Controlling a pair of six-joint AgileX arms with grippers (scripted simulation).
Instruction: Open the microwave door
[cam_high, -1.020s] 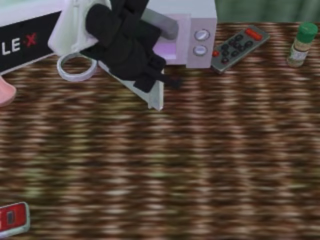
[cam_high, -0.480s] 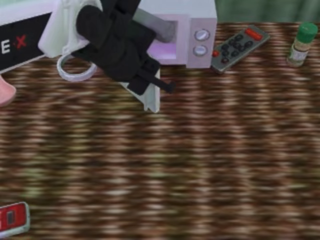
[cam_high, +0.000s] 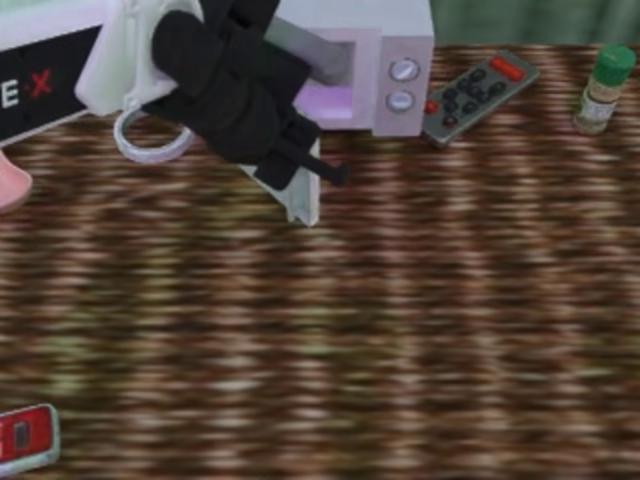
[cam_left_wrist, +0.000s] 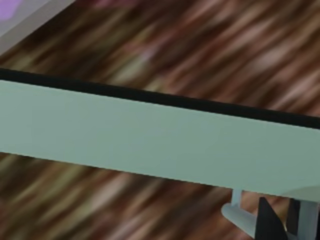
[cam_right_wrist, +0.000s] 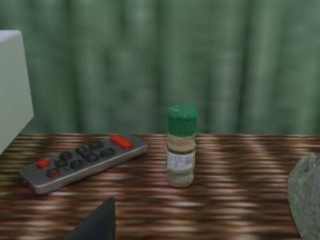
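The pale grey-lavender microwave (cam_high: 395, 30) stands at the table's back edge, its two silver knobs (cam_high: 403, 85) facing the front. The microwave door (cam_high: 308, 198) stands swung out toward the front, leaving the lavender cavity (cam_high: 335, 100) exposed. My left gripper (cam_high: 322, 170) is shut on the door's slim bar handle (cam_left_wrist: 239, 219), its dark fingers (cam_left_wrist: 265, 224) on either side of the bar. The door's pale edge (cam_left_wrist: 150, 140) crosses the left wrist view. My right arm is outside the top view. Of its gripper only one dark fingertip (cam_right_wrist: 102, 220) shows, well off centre.
A dark grey remote (cam_high: 480, 92) with red buttons lies right of the microwave, and a green-capped spice bottle (cam_high: 605, 88) stands farther right. A white ring (cam_high: 150, 142) lies left of the door. A pink object (cam_high: 10, 185) and a red device (cam_high: 25, 438) sit at the left edge.
The left gripper pulled the handle toward the front and to the left, and the door swung wider. Over the last half second almost nothing moved.
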